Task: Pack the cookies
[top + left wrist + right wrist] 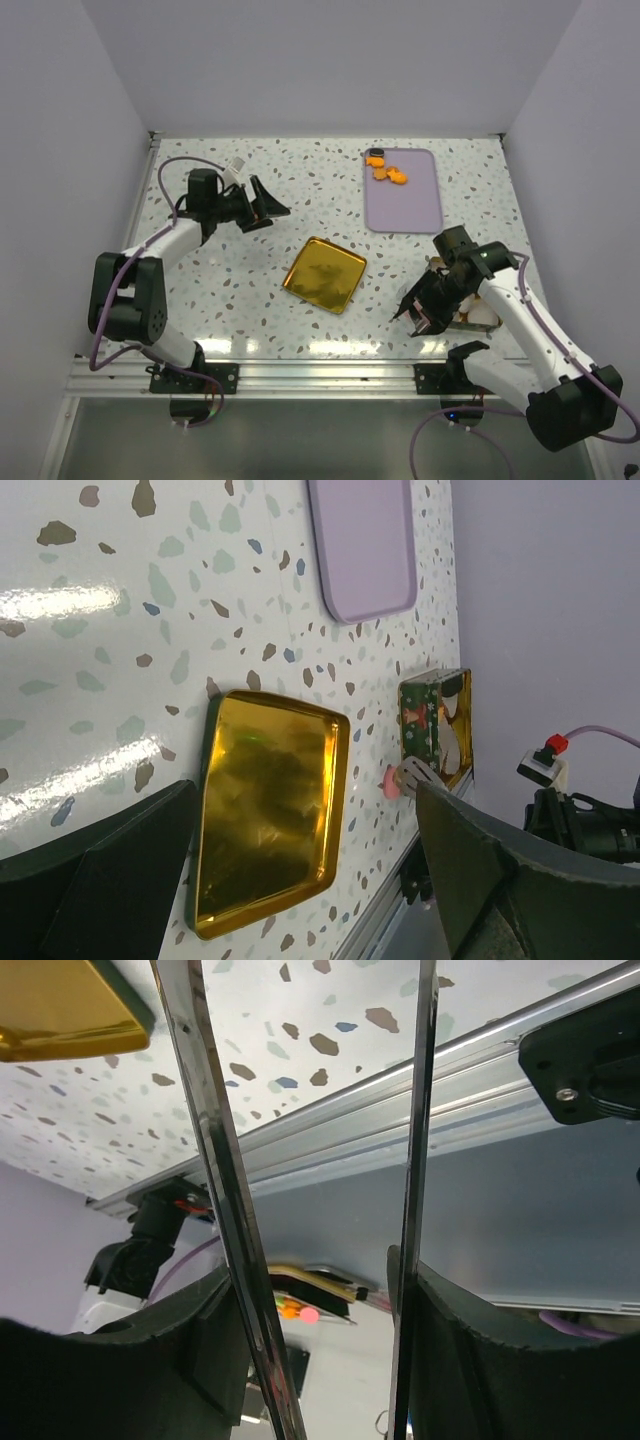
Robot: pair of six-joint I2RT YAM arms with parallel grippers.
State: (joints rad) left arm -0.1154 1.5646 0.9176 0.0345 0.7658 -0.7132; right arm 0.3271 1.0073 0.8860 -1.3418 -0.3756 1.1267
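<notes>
Right claw [415, 318] part-open by tin [436, 727], gold lid [324, 274] nearby

A few orange cookies [386, 172] and one black lie flat, clustered at the lilac tray's [403, 205] far end.

A fixed overhead camera behind the two arm bases looks down and forward across the whole speckled bench [250, 300], from the near rail to the back wall. The left wrist camera, tilted sideways and low, looks across the bench toward the gold lid [265, 810], the lilac tray [365, 550] and the open tin [435, 730] at the far side. The right wrist camera sits close over the near edge, facing the aluminium rail [400, 1110]. All three views share the gold lid.
</notes>
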